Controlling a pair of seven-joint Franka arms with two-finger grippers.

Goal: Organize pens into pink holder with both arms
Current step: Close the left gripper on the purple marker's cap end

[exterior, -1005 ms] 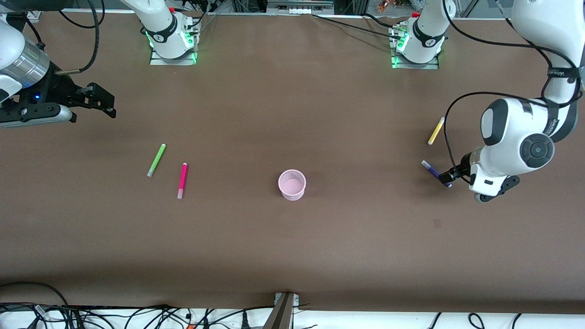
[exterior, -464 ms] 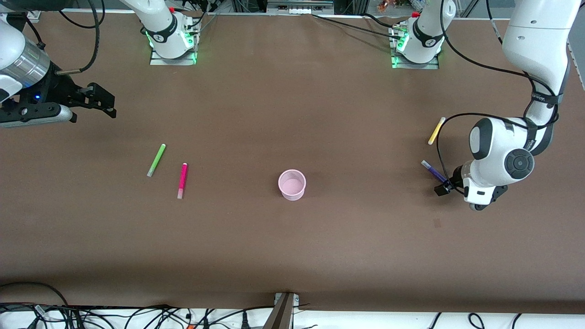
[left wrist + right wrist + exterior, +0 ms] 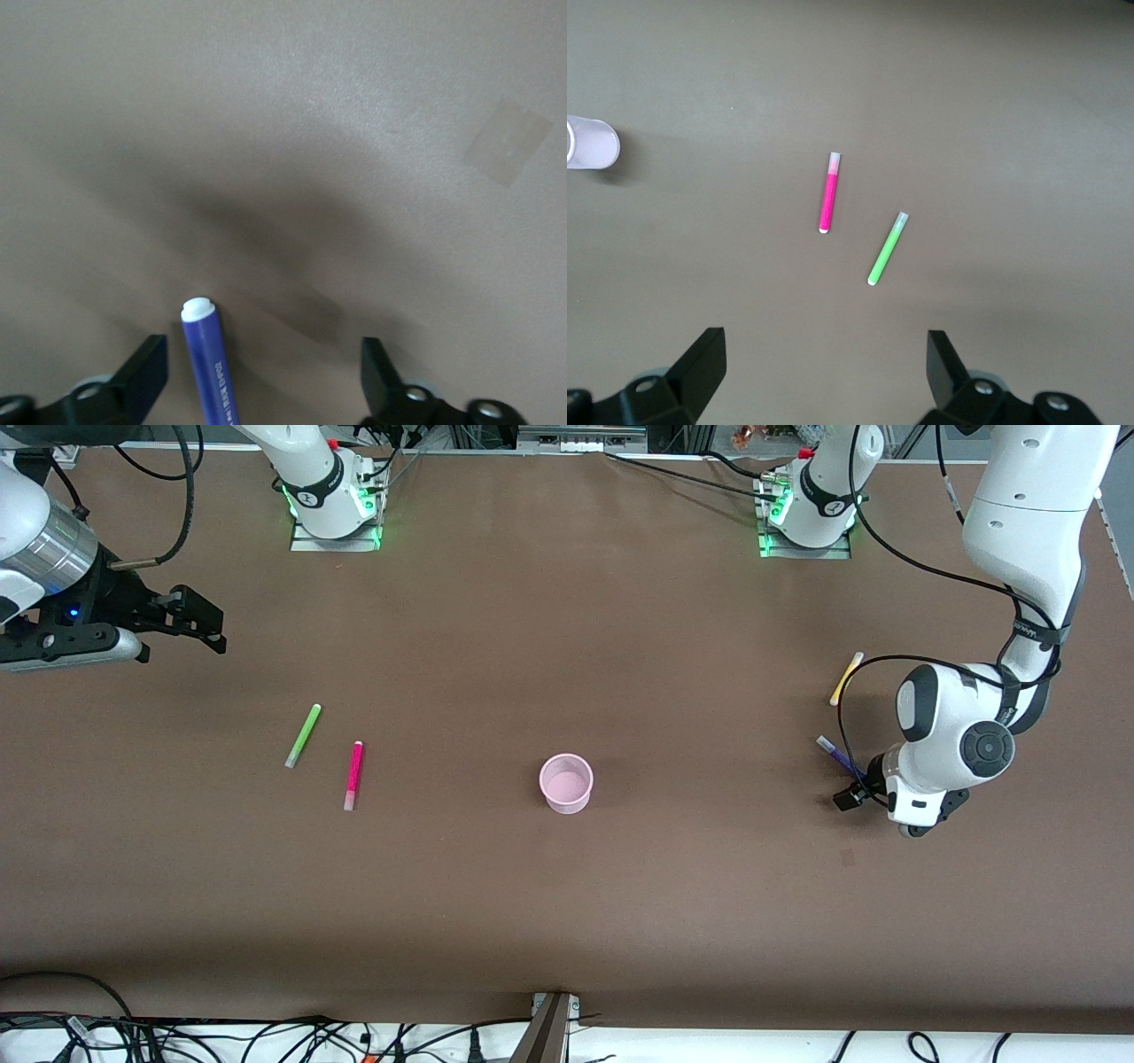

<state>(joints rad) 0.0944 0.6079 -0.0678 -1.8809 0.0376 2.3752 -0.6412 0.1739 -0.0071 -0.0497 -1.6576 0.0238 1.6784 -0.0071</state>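
The pale pink holder stands upright mid-table. The dark purple pen lies flat toward the left arm's end. My left gripper is low over the pen's end nearer the front camera. In the left wrist view the purple pen lies between the open fingers of the left gripper, close to one finger. The yellow pen lies farther from the camera. The green pen and magenta pen lie toward the right arm's end. My right gripper waits open and empty there.
The right wrist view shows the magenta pen, the green pen and the holder ahead of the open right gripper. A small tape patch is on the brown table. Cables lie along the front edge.
My left arm has come down and shifted a little toward the holder, bringing its open gripper around the purple pen. The right arm and all pens have not moved.
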